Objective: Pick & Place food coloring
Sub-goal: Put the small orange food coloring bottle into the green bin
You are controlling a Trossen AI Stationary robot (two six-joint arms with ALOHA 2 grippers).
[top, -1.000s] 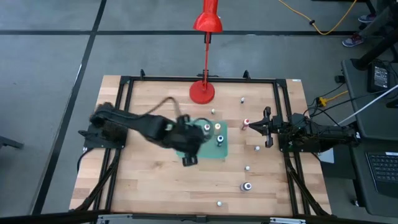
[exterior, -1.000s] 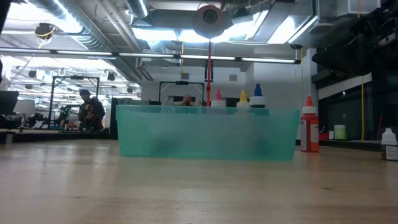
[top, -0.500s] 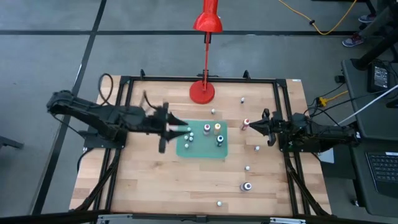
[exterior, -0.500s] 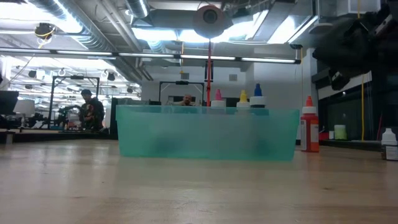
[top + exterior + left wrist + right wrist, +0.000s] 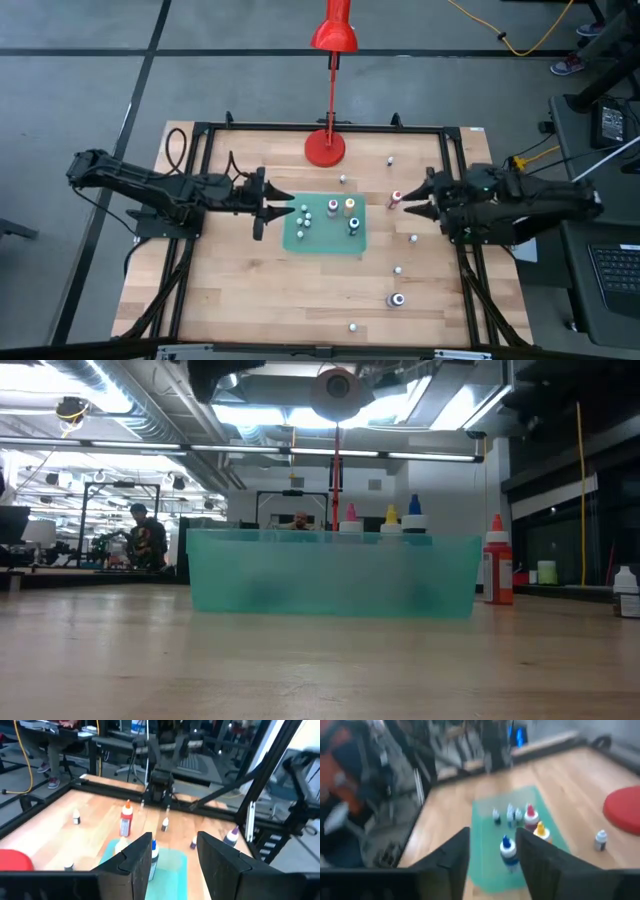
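High view: a red-capped food coloring bottle (image 5: 397, 196) stands upright on the tabletop (image 5: 240, 290), at nine o'clock from the right gripper (image 5: 424, 198), just before its parted, empty fingers. The left gripper (image 5: 272, 203), also unclenched, hovers beside the green tray (image 5: 325, 243).

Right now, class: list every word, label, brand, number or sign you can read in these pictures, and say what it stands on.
None can be read.
The food coloring bottles in the green tray: any labels too small or blurred.
The red lamp: no writing visible.
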